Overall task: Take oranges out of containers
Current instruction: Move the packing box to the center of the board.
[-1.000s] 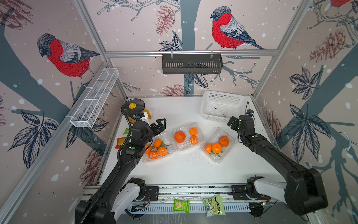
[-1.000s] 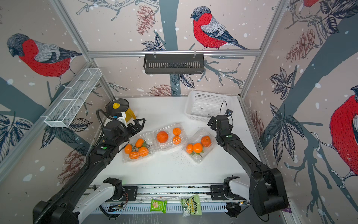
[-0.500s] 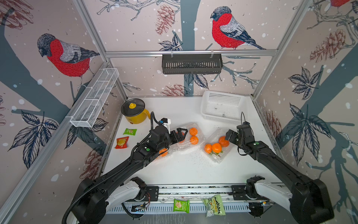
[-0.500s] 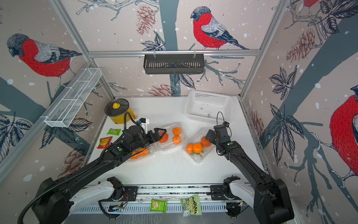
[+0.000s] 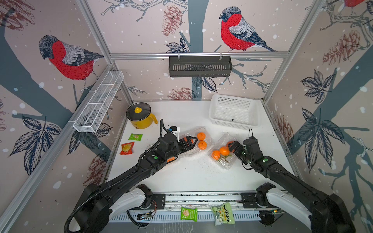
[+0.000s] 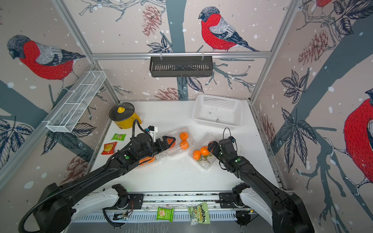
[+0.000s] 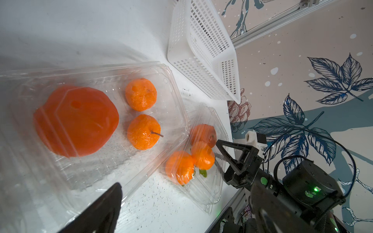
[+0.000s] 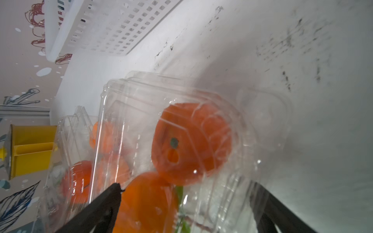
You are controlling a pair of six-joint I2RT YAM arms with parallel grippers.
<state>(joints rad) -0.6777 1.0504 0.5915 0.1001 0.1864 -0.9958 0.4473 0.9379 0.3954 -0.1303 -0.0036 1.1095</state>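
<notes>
clear middle container [image 5: 194, 151] beneath my left gripper [image 5: 192, 142], jaws spread wide, gripping nothing; 2 oranges [image 5: 201, 136] just beyond fingertips. my right gripper [image 5: 231, 146] equally spread, empty, at right container [image 5: 226, 163] edge, 3 more inside.

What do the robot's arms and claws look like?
Both arms are black with white base links and a green dot near the wrist. The left arm carries a ribbed black hose; the right arm a thin black cable loop. The left claw and right claw are black triangular open frames.
</notes>
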